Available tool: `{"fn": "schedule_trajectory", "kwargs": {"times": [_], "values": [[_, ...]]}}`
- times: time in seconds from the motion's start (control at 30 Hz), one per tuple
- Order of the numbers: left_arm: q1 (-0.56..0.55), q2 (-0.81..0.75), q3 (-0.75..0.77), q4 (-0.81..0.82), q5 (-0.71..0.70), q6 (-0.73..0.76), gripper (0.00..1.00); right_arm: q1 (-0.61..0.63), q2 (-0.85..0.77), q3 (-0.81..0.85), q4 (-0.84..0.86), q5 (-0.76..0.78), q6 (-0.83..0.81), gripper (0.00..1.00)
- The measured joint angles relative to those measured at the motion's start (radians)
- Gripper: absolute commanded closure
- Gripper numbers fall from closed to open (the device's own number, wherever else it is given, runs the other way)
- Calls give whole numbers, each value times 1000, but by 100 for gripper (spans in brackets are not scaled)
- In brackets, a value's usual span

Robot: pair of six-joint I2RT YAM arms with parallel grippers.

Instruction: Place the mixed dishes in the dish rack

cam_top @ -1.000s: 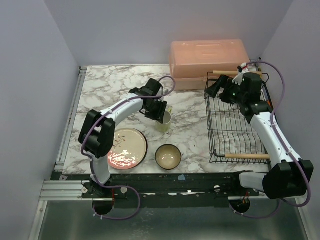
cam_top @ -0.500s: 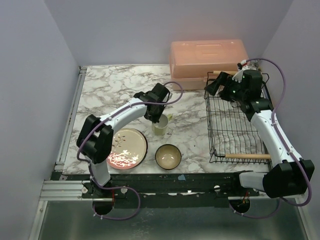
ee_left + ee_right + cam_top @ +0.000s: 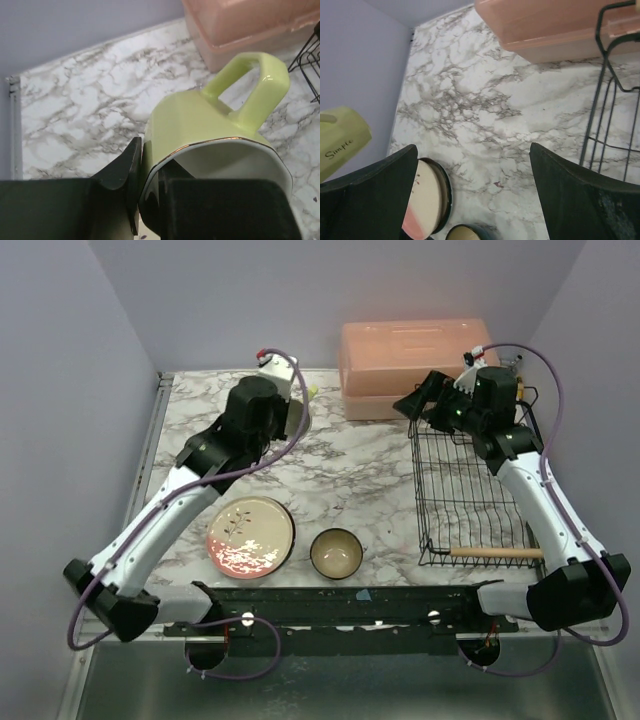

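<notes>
The yellow-green mug [image 3: 200, 125] hangs tilted in the air over the far left of the table [image 3: 370, 470], handle toward the pink box [image 3: 415, 355] and well apart from the dish rack [image 3: 465, 505] on the right. My left gripper [image 3: 146, 186] pinches its wall at the rim, one finger inside and one outside. My right gripper [image 3: 422, 400] hovers spread wide and empty at the rack's far left corner. The floral plate [image 3: 250, 536] and bowl [image 3: 336, 553] wait near me. I judge this the carry step: next I must swing the mug right, pass it to my other gripper, then lower it into the rack.
</notes>
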Motion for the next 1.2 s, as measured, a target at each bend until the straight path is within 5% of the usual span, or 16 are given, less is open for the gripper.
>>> {"fn": "schedule_trajectory", "kwargs": {"times": [0.1, 0.27, 0.43, 0.73, 1.07, 1.1, 1.2], "values": [[0, -148, -126, 193, -41, 80, 100, 24, 20, 48, 17, -34, 45, 4], [-26, -469, -591, 700, -46, 294, 100, 87, 14, 3, 184, -218, 204, 1], [-83, -572, -902, 1009, 9, 481, 100, 137, 42, -48, 380, -368, 380, 0], [-122, -565, -964, 1209, 154, 666, 100, 298, 205, 24, 426, -519, 481, 7], [-128, -565, -1019, 1249, 279, 813, 100, 378, 290, 46, 380, -621, 568, 11], [-130, -564, -1021, 1253, 286, 822, 100, 385, 290, 45, 380, -628, 571, 13], [-133, -564, -1021, 1270, 301, 845, 100, 387, 289, 39, 394, -657, 587, 43]]}}
